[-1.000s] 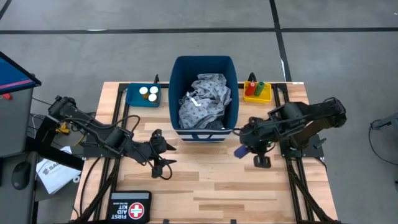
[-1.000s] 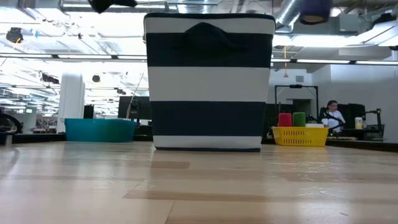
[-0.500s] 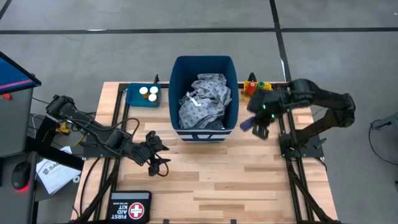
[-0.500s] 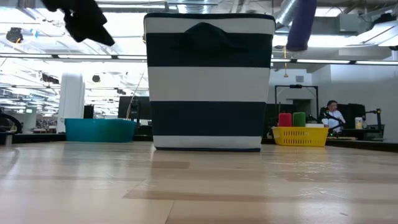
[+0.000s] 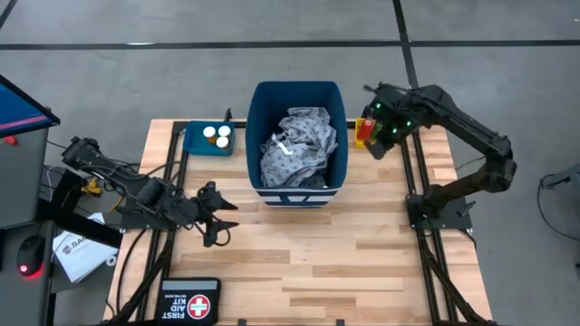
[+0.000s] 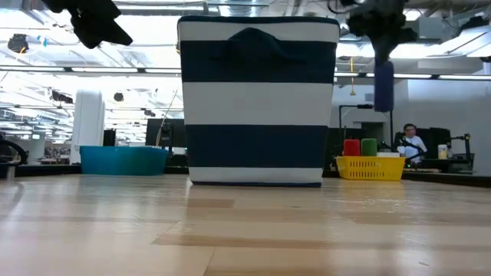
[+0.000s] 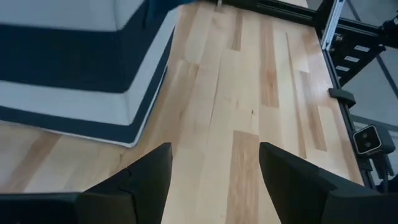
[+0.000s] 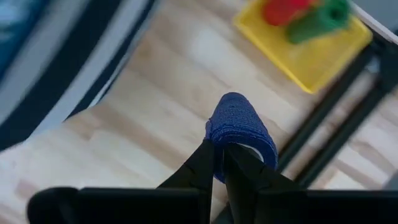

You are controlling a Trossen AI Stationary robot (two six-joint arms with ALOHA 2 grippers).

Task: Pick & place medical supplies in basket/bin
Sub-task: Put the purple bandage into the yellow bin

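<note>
My right gripper [image 5: 379,136] is shut on the dark blue roll [image 8: 239,130] and holds it above the yellow tray [image 8: 311,53]. The tray stands beside the tall blue bin [image 5: 254,136] and holds a red cylinder [image 8: 283,9] and a green one [image 8: 320,18]. The grey patterned gown [image 5: 297,145] lies bunched inside the bin. Small bottles [image 5: 216,136] stand in the teal tray [image 5: 195,140]. My left gripper [image 7: 214,180] hangs open over bare wood near the bin's near left corner, touching nothing. My right gripper pinches the roll's upper end [image 8: 219,152] between its two fingers, coming from above and pointing steeply down. The roll [image 6: 383,84] hangs upright below the fingers, lifted clear above the yellow tray [image 6: 370,167].
A black pouch marked FIRST AID KIT [image 5: 190,303] lies at the table's near left edge. Black frame rails [image 5: 412,172] run along both sides of the wooden top. Bare wood stretches between the bin and the near edge. A person [image 6: 410,142] sits far off in the room.
My right gripper has swung with the blue roll from in front of the bin's right corner toward the far right, ending over the yellow tray, turning as it went. The roll now hangs upright. My left gripper has drawn back toward the table's left edge, still open.
</note>
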